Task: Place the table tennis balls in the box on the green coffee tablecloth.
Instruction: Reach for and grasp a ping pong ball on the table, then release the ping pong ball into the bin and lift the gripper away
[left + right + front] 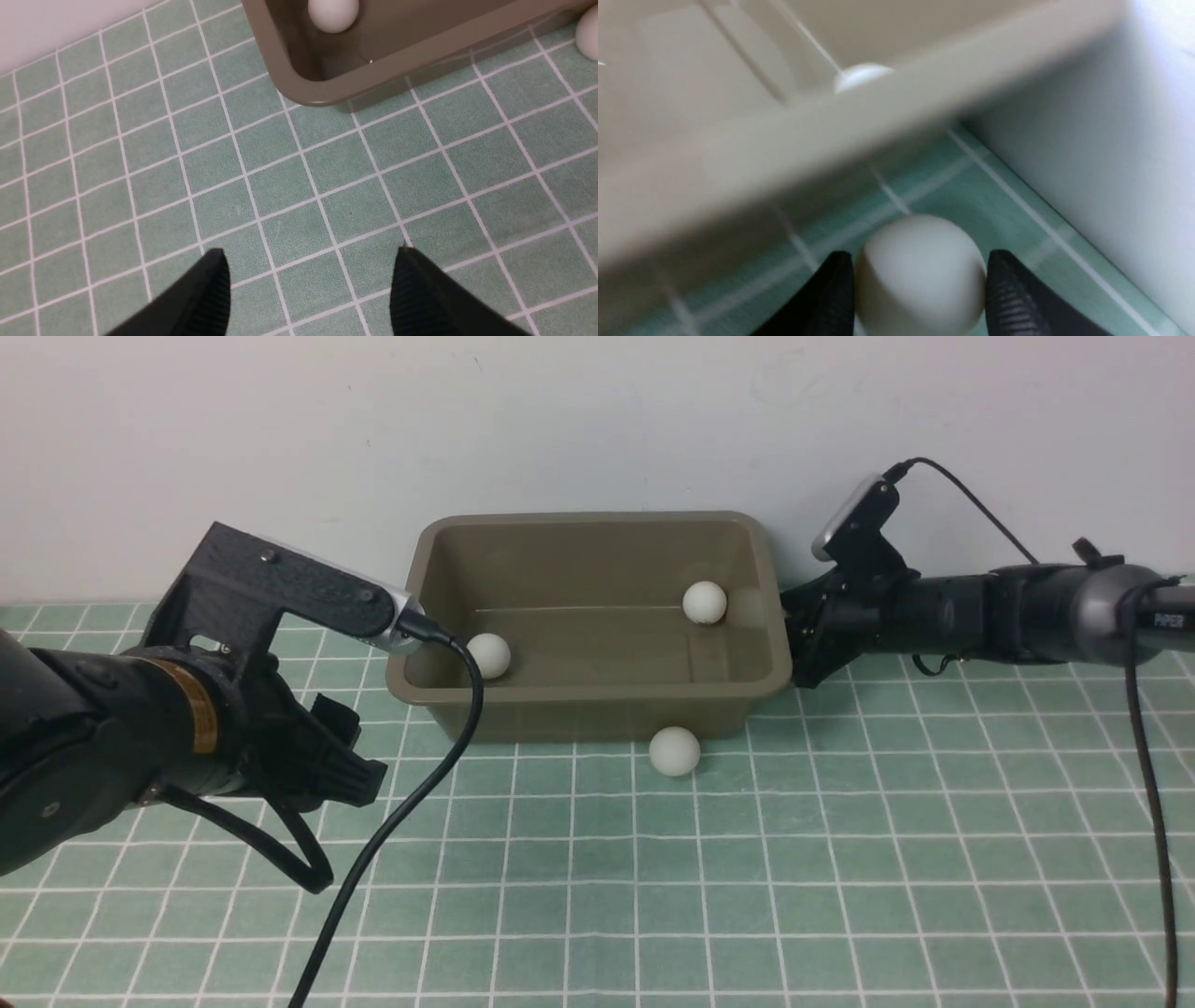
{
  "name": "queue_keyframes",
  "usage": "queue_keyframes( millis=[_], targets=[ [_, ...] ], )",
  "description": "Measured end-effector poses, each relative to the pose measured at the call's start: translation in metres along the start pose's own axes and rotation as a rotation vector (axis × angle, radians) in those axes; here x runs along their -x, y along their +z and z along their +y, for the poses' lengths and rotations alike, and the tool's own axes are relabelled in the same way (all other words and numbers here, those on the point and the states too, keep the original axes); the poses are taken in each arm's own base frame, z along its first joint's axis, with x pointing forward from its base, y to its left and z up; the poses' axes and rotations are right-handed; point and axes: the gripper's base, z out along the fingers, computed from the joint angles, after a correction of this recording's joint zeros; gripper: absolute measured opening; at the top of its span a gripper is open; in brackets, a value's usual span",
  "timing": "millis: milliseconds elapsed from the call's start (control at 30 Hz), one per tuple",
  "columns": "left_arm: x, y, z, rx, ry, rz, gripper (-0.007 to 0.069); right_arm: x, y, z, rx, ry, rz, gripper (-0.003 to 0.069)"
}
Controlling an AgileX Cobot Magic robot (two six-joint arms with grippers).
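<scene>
The flat teal-green tablecloth [840, 896] printed with thin white grid lines covers the whole work surface. The rectangular olive-brown plastic box [579, 709] sits on it at the back, close to the pale wall [597, 420], probably so each arm can reach it from its own end. The black left arm [112, 747] hangs off the box's left end. The left gripper [310, 254] is spread apart over bare cloth with nothing between its fingers, seemingly parked while the other arm works. The black right arm [1008, 607] reaches in low at the box's right end. There the right gripper [920, 259] has its jaws pressed against either side of a matte white table tennis ball [920, 284], down by the cloth between box and wall, apparently to carry it over the rim. Inside the box lie a white ball [488, 655] near the left end and a second ball [704, 602] toward the right. A third ball [674, 750] rests outside, against or just beside the front wall. White lettering [1173, 619] on the right arm reads "PIPER". An orange label [198, 709] on the left arm is too blurred to read.
</scene>
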Motion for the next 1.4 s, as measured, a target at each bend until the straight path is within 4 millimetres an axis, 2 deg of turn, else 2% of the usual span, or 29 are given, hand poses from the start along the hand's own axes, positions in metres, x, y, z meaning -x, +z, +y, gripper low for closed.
queue_keyframes(
  millis=[333, 733, 833, 967, 1067, 1133, 1300, 1400],
  targets=[
    [0.0, 0.0, 0.0, 0.004, 0.007, -0.002, 0.0415, -0.022, -0.02, -0.028, -0.047, 0.06, 0.025, 0.0302],
    [0.002, 0.0, 0.0, 0.002, 0.019, -0.025, 0.0415, -0.016, -0.029, -0.032, -0.045, 0.036, 0.016, 0.0301],
    [0.002, 0.0, 0.0, 0.001, 0.019, -0.027, 0.0415, 0.0, -0.039, -0.035, -0.045, 0.004, -0.01, 0.0301],
    [0.003, 0.0, 0.0, -0.001, 0.019, -0.034, 0.0415, 0.04, -0.064, -0.036, -0.016, -0.024, -0.103, 0.0298],
    [0.004, 0.0, 0.0, -0.003, 0.019, -0.039, 0.0415, 0.068, -0.082, -0.028, 0.081, -0.025, -0.193, 0.0298],
    [0.004, 0.0, 0.0, -0.003, 0.019, -0.04, 0.0415, 0.08, -0.088, -0.019, 0.162, -0.017, -0.233, 0.0298],
    [0.004, 0.0, 0.0, -0.004, 0.019, -0.042, 0.0415, 0.096, -0.072, 0.017, 0.296, -0.02, -0.185, 0.0287],
    [0.004, 0.0, 0.0, -0.004, 0.019, -0.042, 0.0415, 0.102, -0.062, 0.033, 0.322, -0.039, -0.146, 0.0153]
  ],
)
